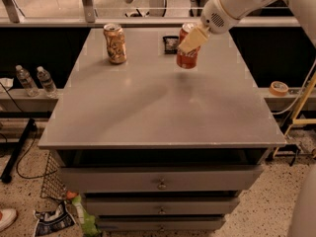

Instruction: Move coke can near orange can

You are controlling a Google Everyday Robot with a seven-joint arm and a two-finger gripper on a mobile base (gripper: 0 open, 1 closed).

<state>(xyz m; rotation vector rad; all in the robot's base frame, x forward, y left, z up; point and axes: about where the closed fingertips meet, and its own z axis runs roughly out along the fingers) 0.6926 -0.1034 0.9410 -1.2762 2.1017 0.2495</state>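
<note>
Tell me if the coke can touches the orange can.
No, the coke can, held in the gripper over the table, is clearly apart from the orange can.

A grey drawer cabinet (pixel 163 112) stands on speckled floor (pixel 269 216), water bottles (pixel 47 83) at its left.

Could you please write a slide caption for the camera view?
The end effector grips the coke can near the table's far edge, apart from the orange can.

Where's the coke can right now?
In the camera view, the coke can is at the far end of the table, right of centre. The gripper holds it, just right of a small dark object, with the orange can further left.
</note>
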